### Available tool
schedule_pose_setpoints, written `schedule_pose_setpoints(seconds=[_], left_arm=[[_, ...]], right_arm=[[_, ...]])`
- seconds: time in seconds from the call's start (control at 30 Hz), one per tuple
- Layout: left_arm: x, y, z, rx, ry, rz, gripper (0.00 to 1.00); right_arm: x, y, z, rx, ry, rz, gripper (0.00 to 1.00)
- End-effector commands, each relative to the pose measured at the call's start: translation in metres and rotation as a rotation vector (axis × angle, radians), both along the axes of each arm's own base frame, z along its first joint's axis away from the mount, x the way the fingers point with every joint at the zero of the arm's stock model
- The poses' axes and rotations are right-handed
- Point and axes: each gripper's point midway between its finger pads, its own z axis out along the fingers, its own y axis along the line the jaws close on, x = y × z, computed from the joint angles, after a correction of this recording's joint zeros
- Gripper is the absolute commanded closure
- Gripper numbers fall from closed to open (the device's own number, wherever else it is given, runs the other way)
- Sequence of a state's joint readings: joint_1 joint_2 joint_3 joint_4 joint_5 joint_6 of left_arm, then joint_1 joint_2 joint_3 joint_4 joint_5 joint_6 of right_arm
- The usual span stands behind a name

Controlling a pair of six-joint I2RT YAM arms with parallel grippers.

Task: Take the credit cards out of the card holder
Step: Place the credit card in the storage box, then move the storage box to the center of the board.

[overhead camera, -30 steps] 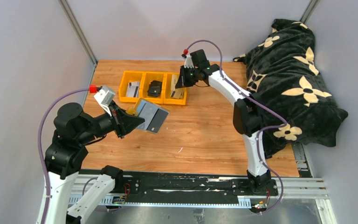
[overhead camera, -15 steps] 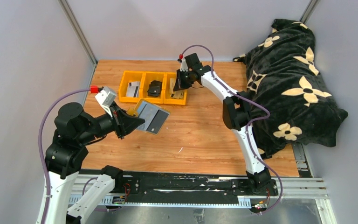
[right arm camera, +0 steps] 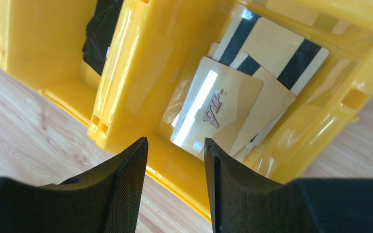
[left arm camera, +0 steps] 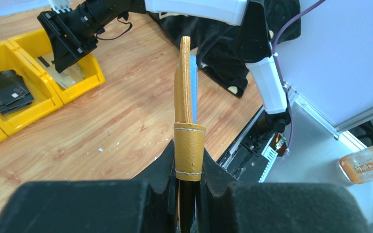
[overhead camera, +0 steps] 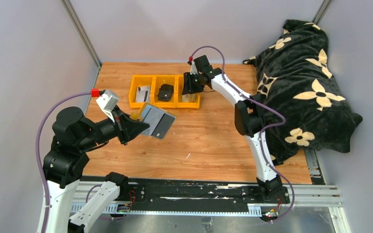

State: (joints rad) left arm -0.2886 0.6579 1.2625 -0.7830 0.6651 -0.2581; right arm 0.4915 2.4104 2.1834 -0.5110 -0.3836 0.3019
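- The wooden worktop (overhead camera: 209, 141) carries everything.
- A black flowered blanket (overhead camera: 306, 82) is heaped along its right edge.
- 3 yellow bins (overhead camera: 162, 104) stand in a row near the far edge, left of the middle.
- The left pincer (overhead camera: 138, 127) is clamped on the mustard card holder (overhead camera: 158, 121) and holds it off the worktop, toward the left edge.
- The right pincer (right arm camera: 175, 145) hangs over the rightmost bin, jaws apart, gripping nothing.
- A loose pile of black cards lies in the middle bin.
- Several tan credit cards (right arm camera: 233, 107), some dark-striped, lie overlapping in the rightmost bin.
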Motion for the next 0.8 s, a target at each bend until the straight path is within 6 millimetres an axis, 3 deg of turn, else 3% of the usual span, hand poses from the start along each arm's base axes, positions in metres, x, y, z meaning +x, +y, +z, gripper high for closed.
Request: schedule_pose_setpoints(seconds=[0.0, 0.1, 0.27, 0.57, 0.67, 0.77], left_arm=[[-0.006, 0.003, 0.012, -0.002, -0.05, 0.0, 1.0], [-0.008, 0.004, 0.013, -0.003, -0.057, 0.004, 1.0], [-0.011, 0.004, 0.016, -0.007, -0.066, 0.001, 1.0], [-0.015, 0.002, 0.016, -0.014, -0.059, -0.023, 1.0], [-0.019, 0.0, 0.016, -0.02, -0.059, -0.041, 1.0], [-0.023, 0.001, 0.017, -0.023, -0.066, -0.046, 1.0]], right_arm=[[-0.006, -0.037, 0.003, -0.136, -0.013, -0.07, 0.5], [-0.01, -0.051, 0.009, -0.178, -0.035, -0.113, 0.52], [-0.035, -0.077, 0.004, -0.244, -0.029, -0.151, 0.56], [-0.085, -0.117, -0.02, -0.33, 0.033, -0.174, 0.55], [-0.093, -0.122, -0.007, -0.317, 0.021, -0.189, 0.53], [-0.094, -0.124, 0.023, -0.289, -0.053, -0.23, 0.4]])
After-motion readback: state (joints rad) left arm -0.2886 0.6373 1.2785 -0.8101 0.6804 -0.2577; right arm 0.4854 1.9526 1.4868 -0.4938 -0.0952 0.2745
